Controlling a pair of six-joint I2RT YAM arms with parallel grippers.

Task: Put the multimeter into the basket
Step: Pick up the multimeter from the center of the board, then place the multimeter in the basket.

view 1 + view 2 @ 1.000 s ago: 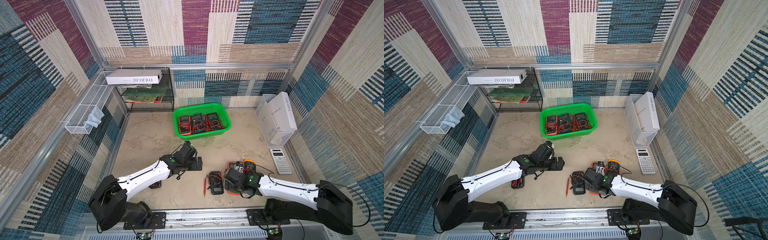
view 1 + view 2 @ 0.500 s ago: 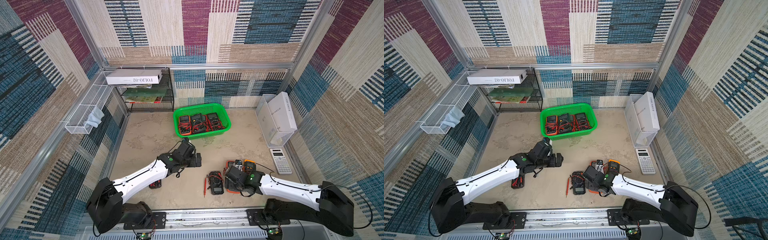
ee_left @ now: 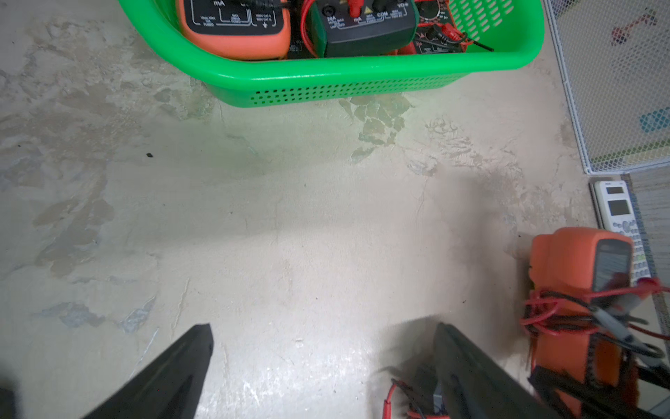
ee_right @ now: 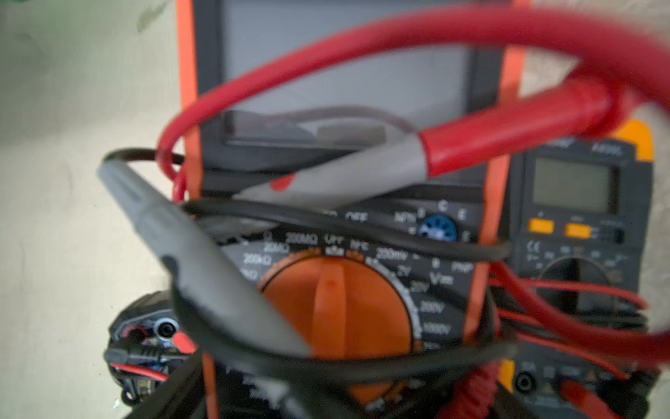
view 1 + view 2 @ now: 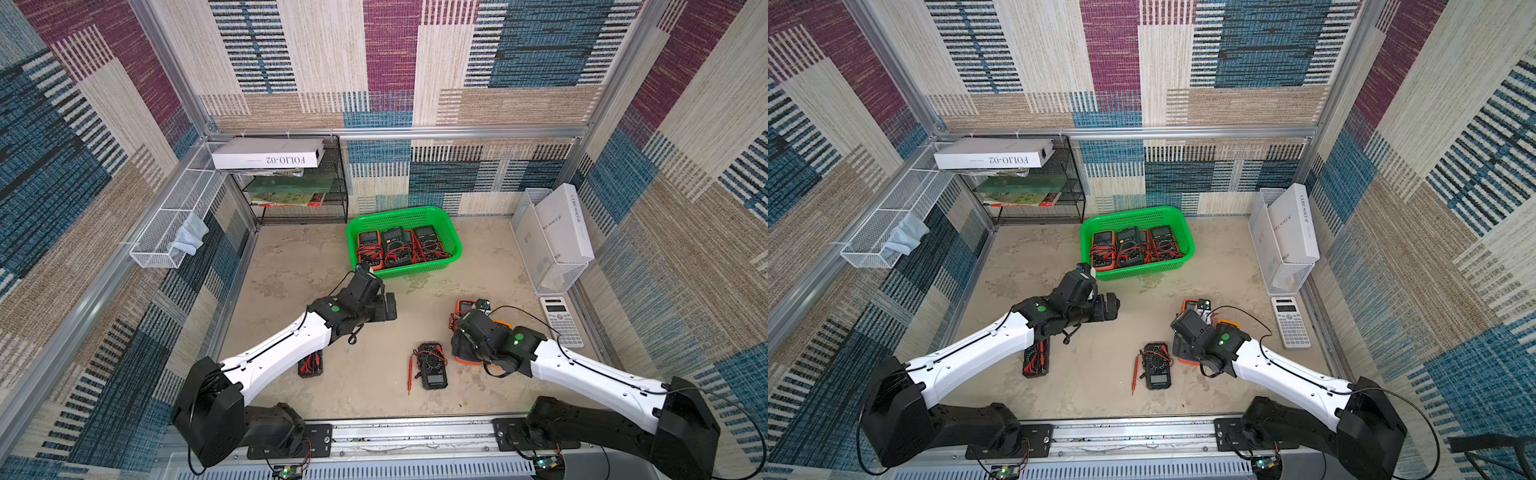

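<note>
While under right claw (image 5: pixel 467 343), orange multimeter (image 4: pixel 337 308).

Multimeters (image 5: pixel 392 246) in basket (image 5: pixel 456 232), calculator (image 5: pixel 562 322) rightward

Blurred close-up: orange multimeter (image 4: pixel 337 308) (leads (image 4: pixel 507 123) too); basket (image 3: pixel 362 70) cut by edge.

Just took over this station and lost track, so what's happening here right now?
The right gripper is holding the orange multimeter up off the table. The left gripper hangs open and empty above bare table near the green basket, which already holds several multimeters. A black multimeter lies loose on the table nearby.
</note>
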